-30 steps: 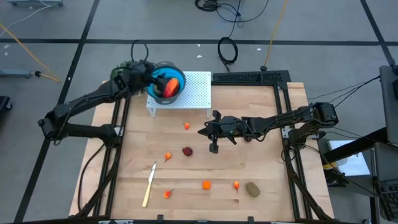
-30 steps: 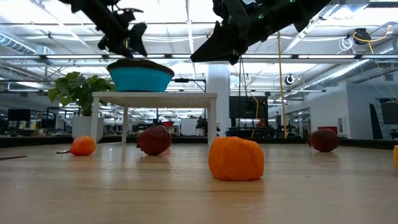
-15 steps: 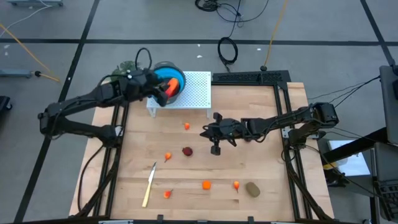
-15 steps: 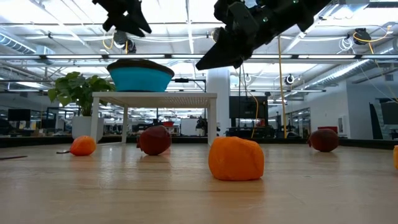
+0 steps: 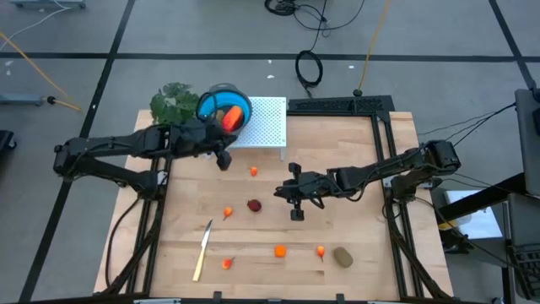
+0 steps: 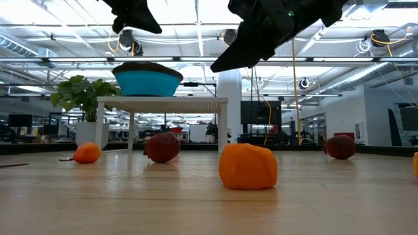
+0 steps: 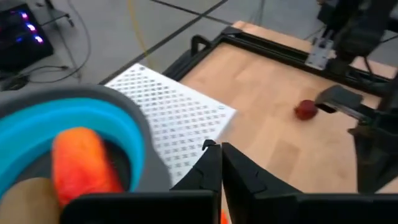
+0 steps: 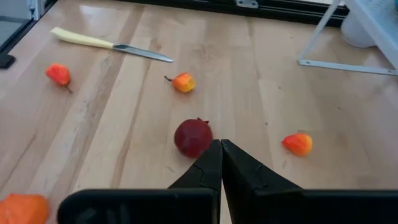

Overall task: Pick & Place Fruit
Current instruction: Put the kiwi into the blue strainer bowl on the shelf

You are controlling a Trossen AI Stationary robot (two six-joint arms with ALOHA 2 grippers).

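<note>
Left gripper [image 5: 223,160] is seen closed, empty, beside the bowl [image 5: 213,100]; right gripper [image 5: 296,213] closed, empty, near the red fruit [image 5: 254,204].

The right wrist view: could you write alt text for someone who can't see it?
A dark red round fruit lies on the wooden table just ahead of the right gripper, its jaws shut. Small orange fruits are scattered around, and a pale-handled knife lies farther off.

Open wood between scattered fruit
The white stand [image 5: 257,127] and blue bowl [image 5: 224,108] block the far-left corner; the knife [image 5: 202,249] lies near-left.
</note>
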